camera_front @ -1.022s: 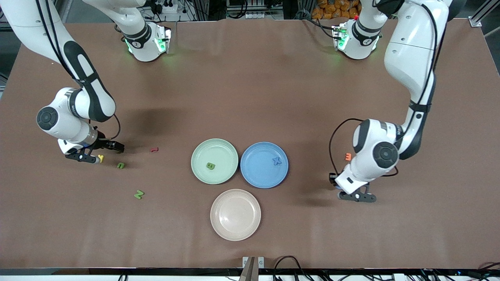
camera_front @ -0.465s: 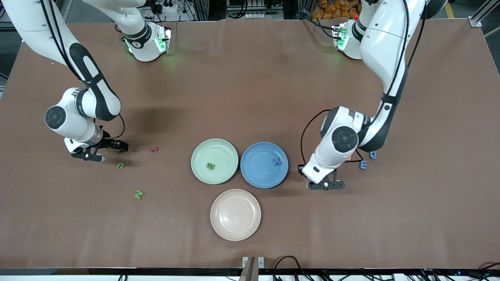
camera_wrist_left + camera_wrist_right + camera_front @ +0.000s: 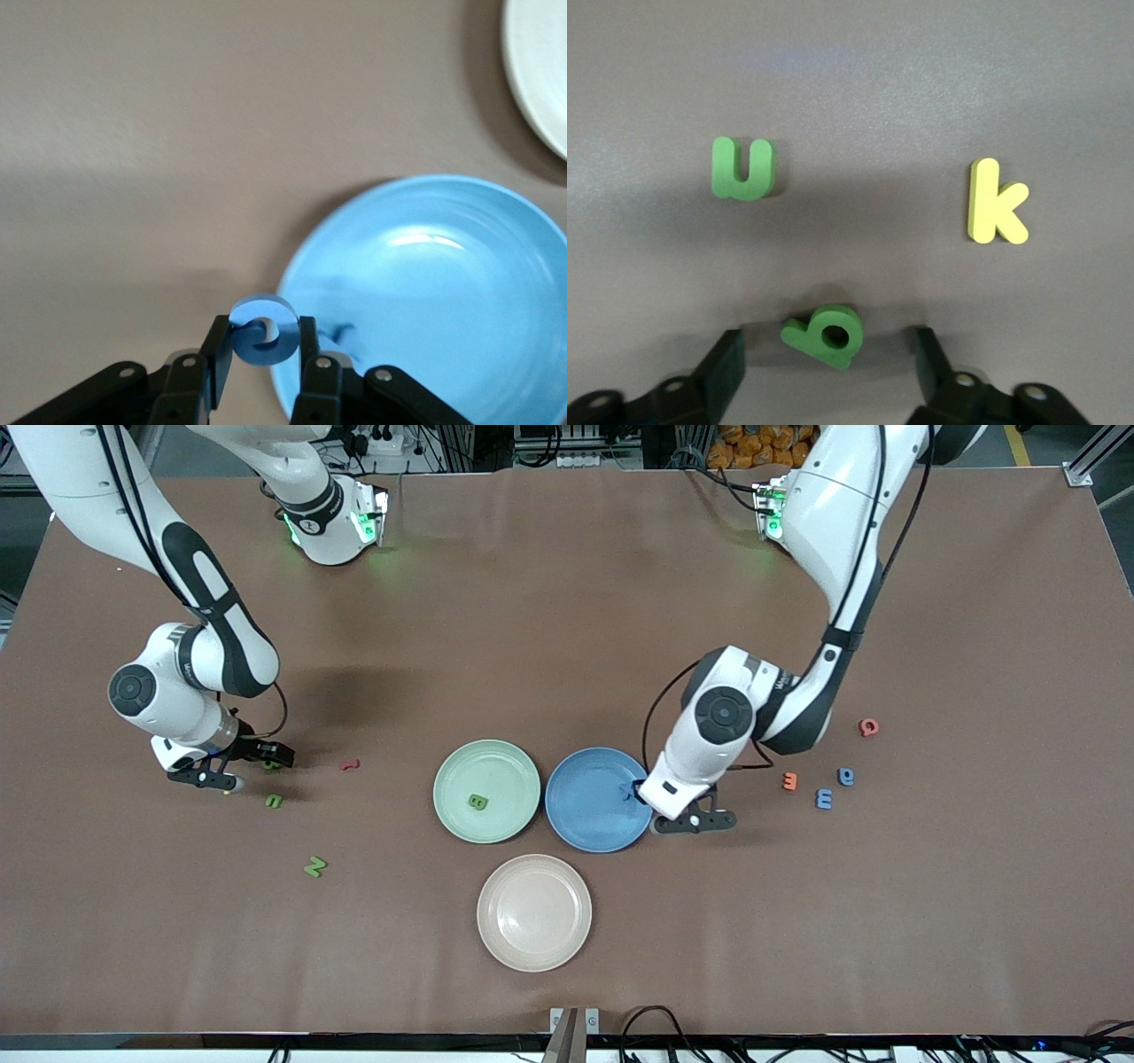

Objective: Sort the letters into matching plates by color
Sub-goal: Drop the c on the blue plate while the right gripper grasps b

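My left gripper [image 3: 264, 343] is shut on a round blue letter [image 3: 263, 328] and hangs over the edge of the blue plate [image 3: 585, 819], at the side toward the left arm's end. A blue x [image 3: 630, 788] lies in that plate, partly hidden by the left gripper [image 3: 687, 819]. The mint green plate [image 3: 496, 766] holds a green B [image 3: 478, 802]. My right gripper [image 3: 828, 354] is open and low over the table, its fingers apart on either side of a green letter [image 3: 824, 335]. A green u [image 3: 743, 168] lies close by. Other green letters [image 3: 274, 801] [image 3: 314, 865] and two blue ones [image 3: 824, 799] [image 3: 847, 777] lie on the table.
A cream plate [image 3: 534, 912] sits nearer the front camera than the two coloured plates. A yellow k [image 3: 997, 202] lies beside the right gripper, with a red letter [image 3: 351, 764] not far off. Orange [image 3: 789, 781] and red [image 3: 869, 727] letters lie toward the left arm's end.
The left arm has carried the blue letter from its end of the table to the blue plate's edge. The right gripper has shifted slightly, now straddling the green letter.
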